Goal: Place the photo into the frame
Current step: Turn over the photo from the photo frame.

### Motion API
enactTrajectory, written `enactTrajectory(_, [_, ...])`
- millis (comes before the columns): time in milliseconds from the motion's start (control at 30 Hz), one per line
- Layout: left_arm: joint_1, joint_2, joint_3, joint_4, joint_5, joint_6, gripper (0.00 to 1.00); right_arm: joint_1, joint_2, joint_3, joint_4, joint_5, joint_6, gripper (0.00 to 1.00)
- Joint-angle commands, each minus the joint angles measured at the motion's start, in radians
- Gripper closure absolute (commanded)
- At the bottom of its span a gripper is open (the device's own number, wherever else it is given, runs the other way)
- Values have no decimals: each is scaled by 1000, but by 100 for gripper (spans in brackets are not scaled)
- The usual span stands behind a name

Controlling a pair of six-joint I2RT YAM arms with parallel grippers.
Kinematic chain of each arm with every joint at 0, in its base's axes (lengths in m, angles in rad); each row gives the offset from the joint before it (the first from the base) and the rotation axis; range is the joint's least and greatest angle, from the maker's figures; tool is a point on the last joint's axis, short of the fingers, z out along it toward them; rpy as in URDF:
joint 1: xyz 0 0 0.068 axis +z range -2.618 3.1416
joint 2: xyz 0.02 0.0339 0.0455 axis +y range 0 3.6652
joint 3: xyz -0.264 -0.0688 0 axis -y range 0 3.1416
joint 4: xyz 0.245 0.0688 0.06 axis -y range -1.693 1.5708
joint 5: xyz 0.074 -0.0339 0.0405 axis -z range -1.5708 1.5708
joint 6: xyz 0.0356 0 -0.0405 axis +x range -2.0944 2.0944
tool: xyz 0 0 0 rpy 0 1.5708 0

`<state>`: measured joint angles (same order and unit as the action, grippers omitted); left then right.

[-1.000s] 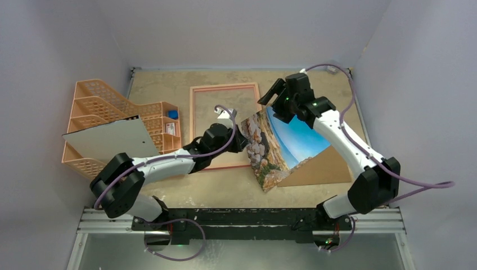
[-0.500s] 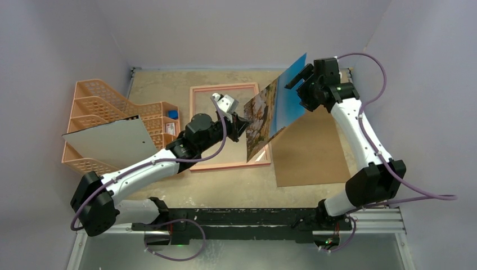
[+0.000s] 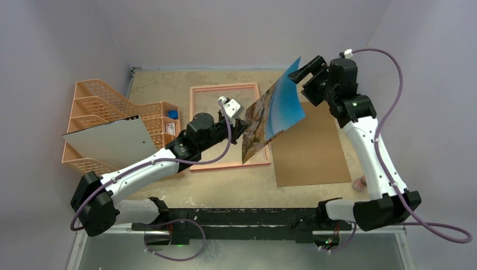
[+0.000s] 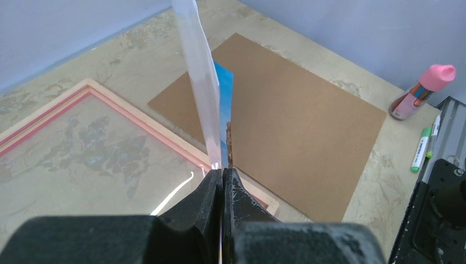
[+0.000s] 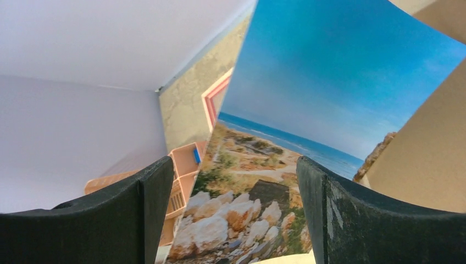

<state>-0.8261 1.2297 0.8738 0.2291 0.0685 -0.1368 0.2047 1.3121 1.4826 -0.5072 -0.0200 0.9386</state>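
Photo (image 3: 281,101) looks light and floppy: left claw (image 4: 222,176) clenched on its edge, right claw (image 3: 304,70) released.

Since a second ago: photo (image 3: 275,109) swung up off brown board (image 3: 315,152), now steep above frame's (image 3: 219,86) right rail. Left hand (image 3: 243,125) rose straight up; right hand (image 3: 304,67) rose, drew right.

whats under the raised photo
Under the blue-sky coast photo: the right side of the thin pink-red picture frame and the left edge of the flat brown cardboard board. From above, the photo hides part of both.
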Motion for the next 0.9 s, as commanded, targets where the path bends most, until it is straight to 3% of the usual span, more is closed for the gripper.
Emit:
enactTrajectory(0, [0, -26, 33, 18, 17, 73, 100, 1, 17, 22, 14, -30, -11, 17])
enactTrajectory(167, [-1, -33, 25, 29, -1, 131, 100, 1, 118, 101, -77, -38, -24, 19])
enactTrajectory(533, [-12, -64, -44, 84, -9, 369, 100, 1, 207, 171, -85, -65, -38, 20])
enactTrajectory(867, [-24, -78, -68, 106, -34, 391, 100, -1, 216, 167, -125, -60, -19, 23])
